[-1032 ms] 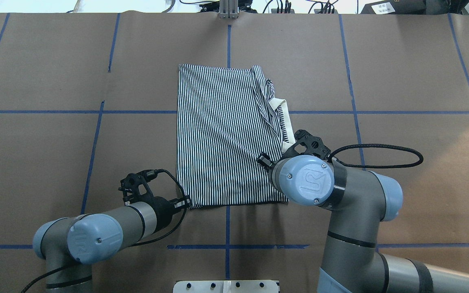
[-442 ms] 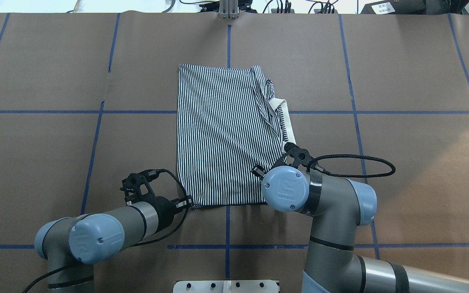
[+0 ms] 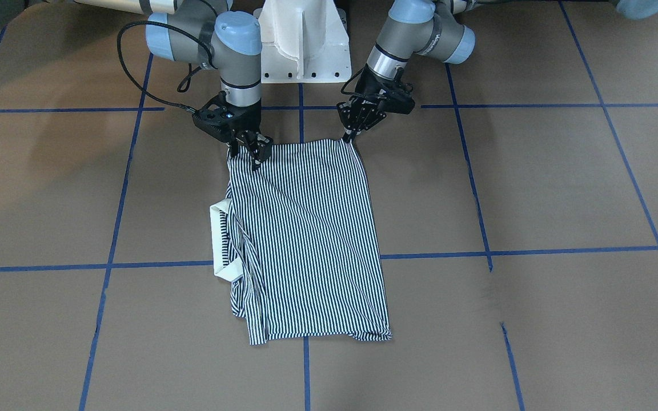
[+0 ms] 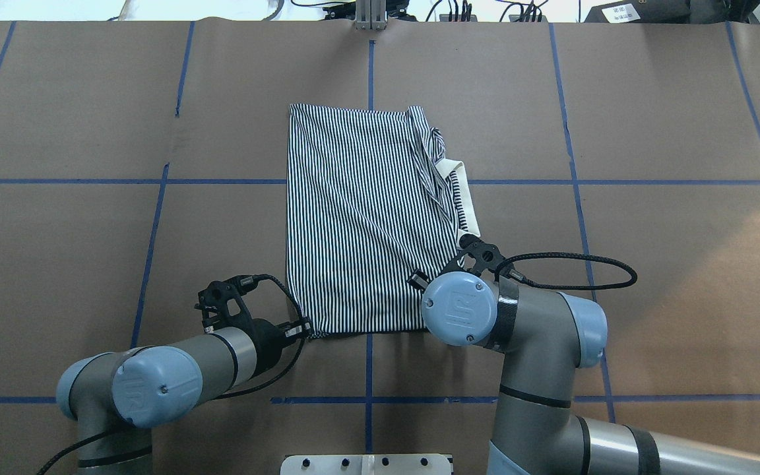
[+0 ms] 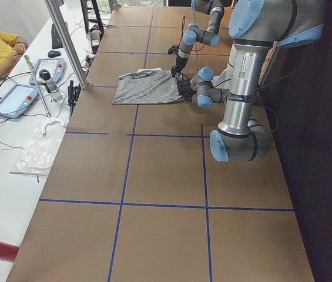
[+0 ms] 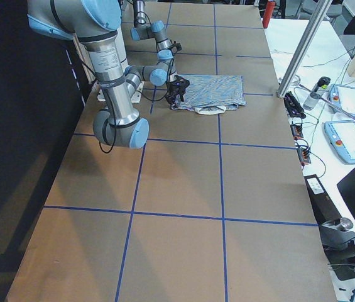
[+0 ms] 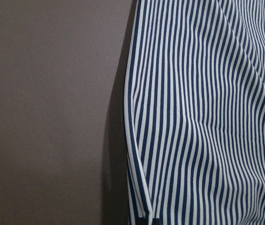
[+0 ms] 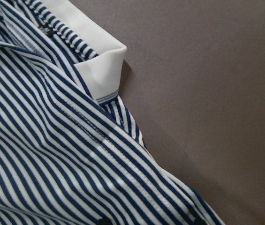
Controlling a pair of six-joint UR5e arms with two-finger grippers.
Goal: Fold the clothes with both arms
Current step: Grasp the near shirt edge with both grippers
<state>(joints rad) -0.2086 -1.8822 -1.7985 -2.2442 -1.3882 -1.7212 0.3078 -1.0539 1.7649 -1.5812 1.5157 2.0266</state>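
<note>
Grasping shirt (image 4: 360, 218) near-edge corners: pinched by left gripper (image 3: 349, 136), straddled by spread-jawed right gripper (image 3: 253, 154); next, probably clamp right, lift together.

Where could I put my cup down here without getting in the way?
Wide bare paper lies either side of the polo shirt: on the robot's left, and on its right past the white collar. The far strip beyond the shirt is free. Crowded: the shirt's near edge, where the left arm and right arm have their jaws at its corners.
</note>
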